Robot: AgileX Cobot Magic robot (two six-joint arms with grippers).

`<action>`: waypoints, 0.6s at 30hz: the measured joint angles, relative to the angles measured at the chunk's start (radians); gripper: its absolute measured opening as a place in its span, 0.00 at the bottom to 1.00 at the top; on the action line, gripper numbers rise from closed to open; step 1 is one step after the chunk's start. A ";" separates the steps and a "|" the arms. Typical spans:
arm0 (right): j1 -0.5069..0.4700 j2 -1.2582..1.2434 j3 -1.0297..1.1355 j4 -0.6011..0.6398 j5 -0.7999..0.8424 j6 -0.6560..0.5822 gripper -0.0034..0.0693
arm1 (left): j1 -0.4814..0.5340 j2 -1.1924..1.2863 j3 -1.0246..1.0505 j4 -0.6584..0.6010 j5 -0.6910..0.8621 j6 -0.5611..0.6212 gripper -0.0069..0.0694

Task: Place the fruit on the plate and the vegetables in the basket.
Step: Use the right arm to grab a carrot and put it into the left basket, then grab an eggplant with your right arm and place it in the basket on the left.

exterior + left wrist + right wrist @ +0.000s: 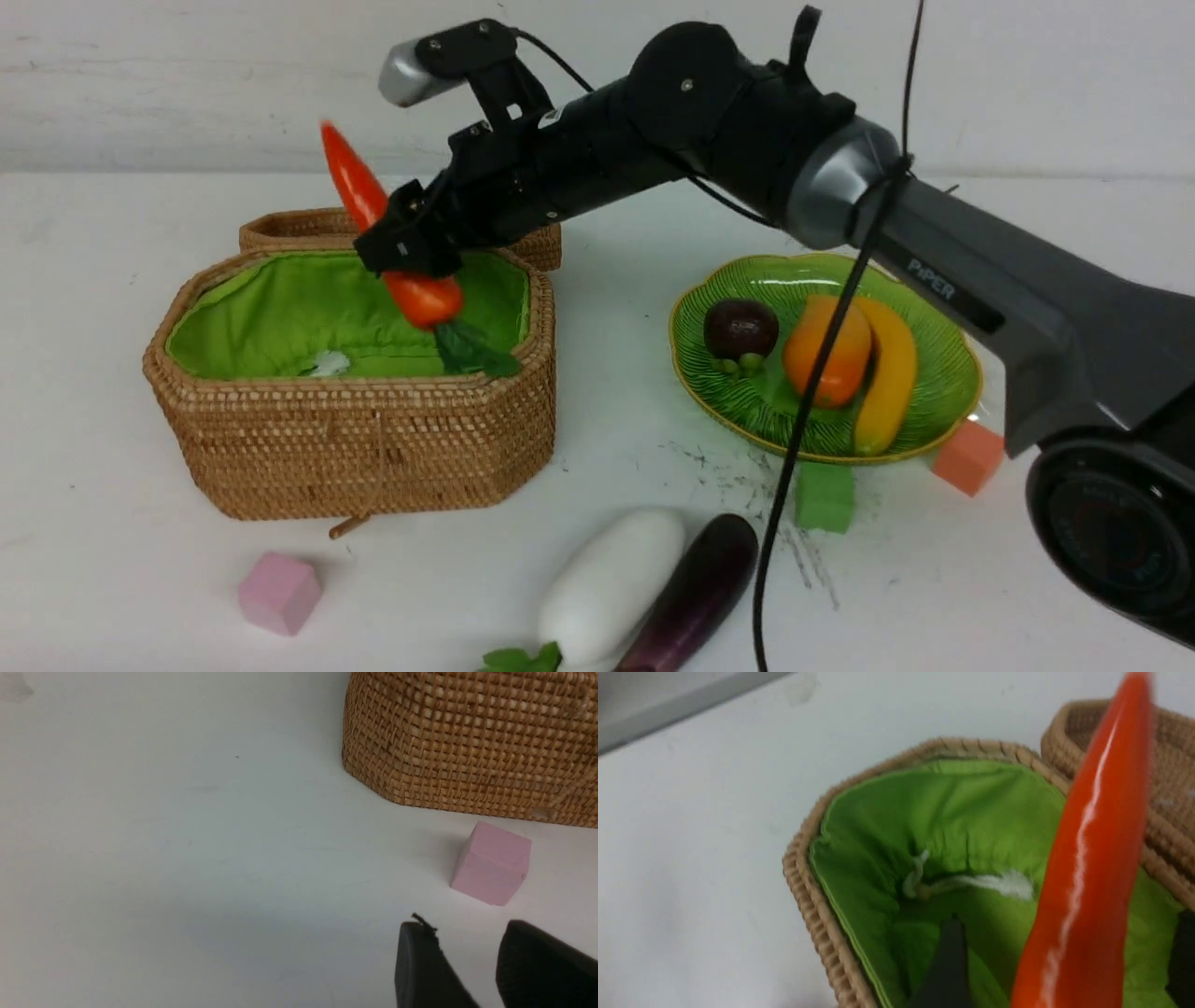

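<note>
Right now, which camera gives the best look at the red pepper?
The front view: it shows the red pepper almost whole, tip up and green leaf down, over the basket, only its middle hidden by the right gripper. The right wrist view shows a blurred stretch of its body; the left wrist view misses it.

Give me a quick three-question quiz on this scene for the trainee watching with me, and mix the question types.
1. True or false: the plate holds the mangosteen, the mango and the banana.
2. Which vegetables lie on the table, outside the basket? A) radish and eggplant B) gourd and carrot C) none
3. What is between the right gripper's open fingers, above the basket?
Key: 1 true; 2 A; 3 the red pepper.
</note>
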 joint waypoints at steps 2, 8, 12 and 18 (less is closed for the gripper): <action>-0.011 -0.033 0.013 -0.033 0.046 0.022 0.96 | 0.000 0.000 0.000 0.000 0.000 0.000 0.40; -0.093 -0.282 0.169 -0.035 0.182 0.077 0.93 | 0.000 0.000 0.000 0.000 0.000 0.000 0.40; -0.159 -0.508 0.363 -0.042 0.260 0.088 0.82 | 0.000 0.000 0.000 0.000 0.000 0.000 0.40; -0.223 -0.924 0.771 -0.149 0.330 0.145 0.48 | 0.000 0.000 0.000 0.000 0.000 0.000 0.40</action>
